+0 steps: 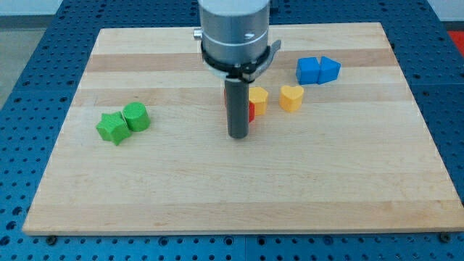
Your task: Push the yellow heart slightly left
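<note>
Here my tip point(238, 135) rests on the board point(348, 203) near its centre, holding nothing, being a bare rod. The yellow heart point(291, 97) lies apart at its 2 o'clock. A yellow block point(258, 98) sits at the heart's 9 o'clock, touching a red block point(251, 111) half hidden behind the rod. Two blue blocks point(317, 70) touch at the heart's 1 o'clock. A green star point(112, 127) and green cylinder point(135, 116) touch, far at 9 o'clock. No writing is legible.

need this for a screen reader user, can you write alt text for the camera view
A dark rod hangs over a wooden board, my tip below a red block and left of the yellow heart. Another yellow block sits between them, two blue blocks at upper right, two green blocks at left.
</note>
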